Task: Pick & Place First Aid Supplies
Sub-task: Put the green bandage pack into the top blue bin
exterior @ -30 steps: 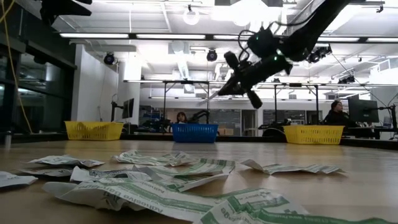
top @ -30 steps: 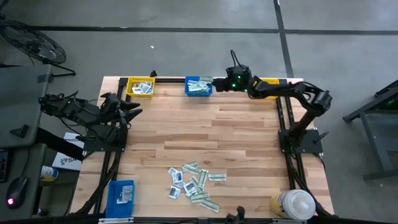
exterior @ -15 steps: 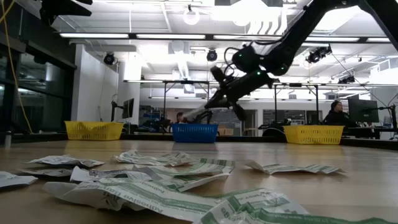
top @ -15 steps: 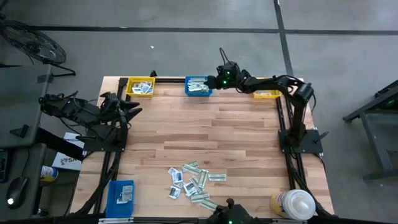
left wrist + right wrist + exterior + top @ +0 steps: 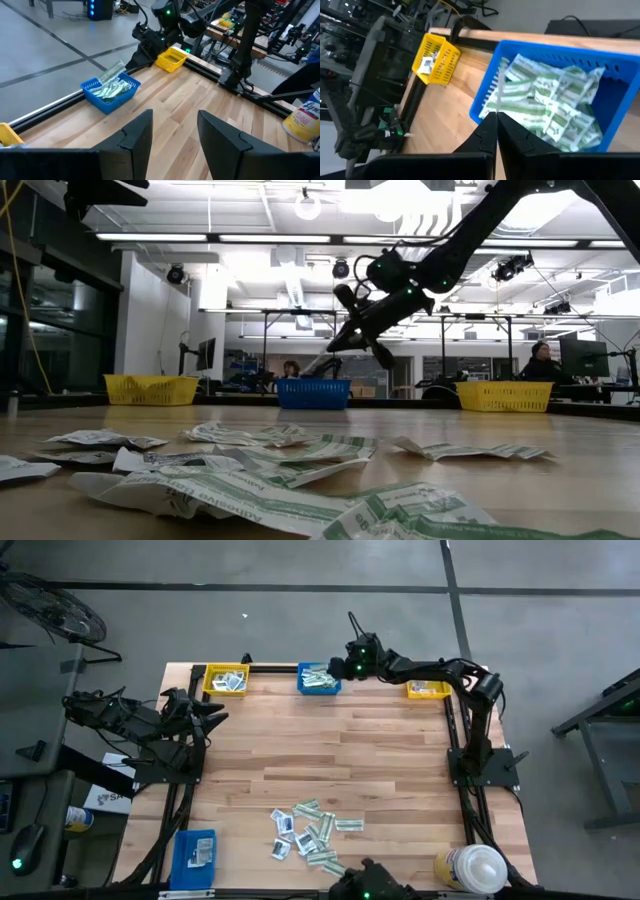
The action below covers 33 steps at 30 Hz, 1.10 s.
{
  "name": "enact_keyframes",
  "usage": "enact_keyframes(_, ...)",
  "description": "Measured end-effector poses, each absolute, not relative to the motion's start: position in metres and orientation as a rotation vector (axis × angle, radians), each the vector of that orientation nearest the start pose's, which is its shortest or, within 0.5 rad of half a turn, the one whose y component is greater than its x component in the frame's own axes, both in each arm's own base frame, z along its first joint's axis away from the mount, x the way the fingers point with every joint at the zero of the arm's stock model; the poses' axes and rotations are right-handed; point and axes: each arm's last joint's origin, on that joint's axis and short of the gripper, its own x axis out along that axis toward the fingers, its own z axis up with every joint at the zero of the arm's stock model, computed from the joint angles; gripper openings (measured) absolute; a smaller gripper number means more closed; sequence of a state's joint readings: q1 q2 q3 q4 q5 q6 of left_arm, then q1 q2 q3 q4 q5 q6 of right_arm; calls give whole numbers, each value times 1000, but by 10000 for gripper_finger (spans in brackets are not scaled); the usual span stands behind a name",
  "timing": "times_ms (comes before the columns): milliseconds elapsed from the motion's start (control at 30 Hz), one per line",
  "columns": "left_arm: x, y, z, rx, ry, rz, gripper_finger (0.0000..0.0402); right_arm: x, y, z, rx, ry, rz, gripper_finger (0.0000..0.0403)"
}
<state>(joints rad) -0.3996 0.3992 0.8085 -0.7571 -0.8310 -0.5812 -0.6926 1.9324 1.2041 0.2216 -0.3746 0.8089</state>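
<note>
Over blue bin [image 5: 615,125]: green strip [image 5: 111,73] (right fingers [image 5: 487,131] pinched)

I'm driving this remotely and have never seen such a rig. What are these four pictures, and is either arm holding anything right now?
You are looking at two robot arms working at one wooden table. One picture looks straight down on the table and one looks level across its top. The other two come from cameras on each arm's wrist.

A loose pile of packets lies near the table's front edge, with a white-capped bottle at one corner. Small bins stand along the far edge.

The right tool is shut on a green-and-white strip. It hangs just above the blue bin, which holds more such strips.

The left tool is open and empty at the table's left side.
</note>
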Motion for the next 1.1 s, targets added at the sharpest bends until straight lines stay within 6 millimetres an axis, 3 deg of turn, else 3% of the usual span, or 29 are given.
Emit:
enact_keyframes(167,63,-4,329,-368,152,494,156,329,-256,183,1066,331,-488,30)
enact_keyframes(400,64,-4,329,-375,164,465,156,328,-256,181,1100,332,-528,106)
enact_keyframes(500,64,-5,328,-378,171,448,156,326,-257,185,1127,316,-528,129)
enact_keyframes(667,64,-6,328,-385,191,402,156,322,-250,206,1124,319,-432,133)
enact_keyframes(900,64,-7,326,-384,221,362,156,311,-214,234,1119,488,-414,124)
enact_keyframes(1100,64,-8,325,-377,247,344,156,302,-166,247,1117,704,-475,124)
